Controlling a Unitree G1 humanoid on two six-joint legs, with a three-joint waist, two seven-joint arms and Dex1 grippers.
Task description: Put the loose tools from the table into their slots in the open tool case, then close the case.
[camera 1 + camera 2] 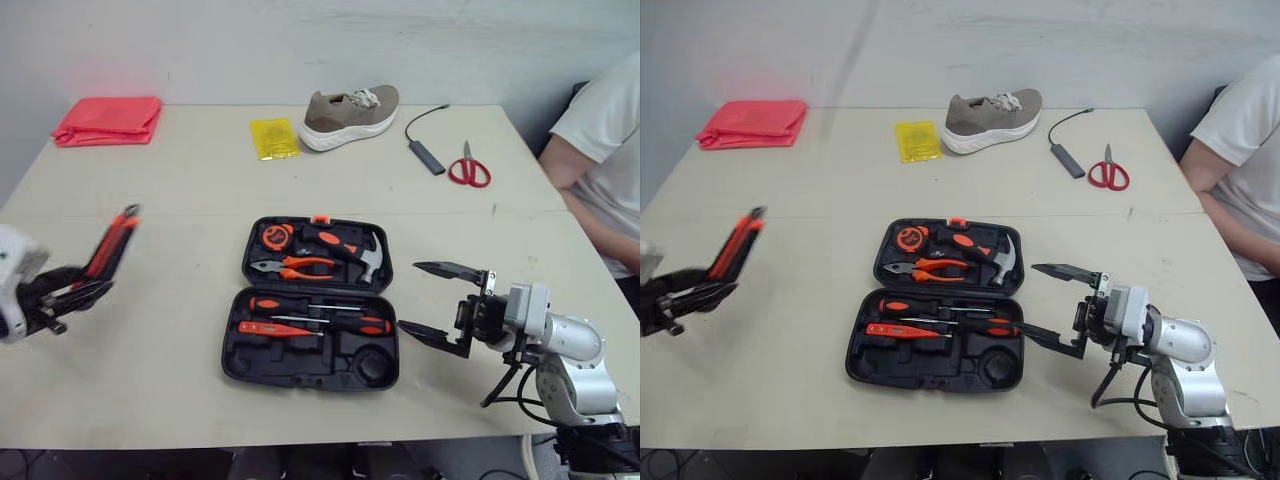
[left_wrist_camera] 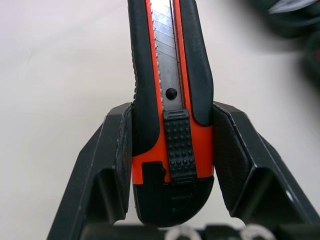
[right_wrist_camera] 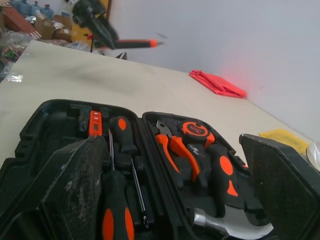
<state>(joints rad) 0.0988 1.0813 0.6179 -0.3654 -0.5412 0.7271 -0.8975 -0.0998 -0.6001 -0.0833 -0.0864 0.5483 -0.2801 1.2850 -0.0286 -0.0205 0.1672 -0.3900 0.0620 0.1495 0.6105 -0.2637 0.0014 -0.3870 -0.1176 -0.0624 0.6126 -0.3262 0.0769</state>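
Right tool (image 1: 408, 296) agape beside case (image 1: 300, 362) edge; left tool (image 2: 172, 113) clamps knife (image 2: 170, 65).

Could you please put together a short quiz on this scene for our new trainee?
1. True or false: the left hand is shut on the utility knife.
2. Which lies on the table between the red cloth and the shoe? A scissors, B yellow packet, C cable.
3. Fill in: the open right hand is beside the tool case, on the robot's ____ side.
Key: 1 true; 2 B; 3 right.
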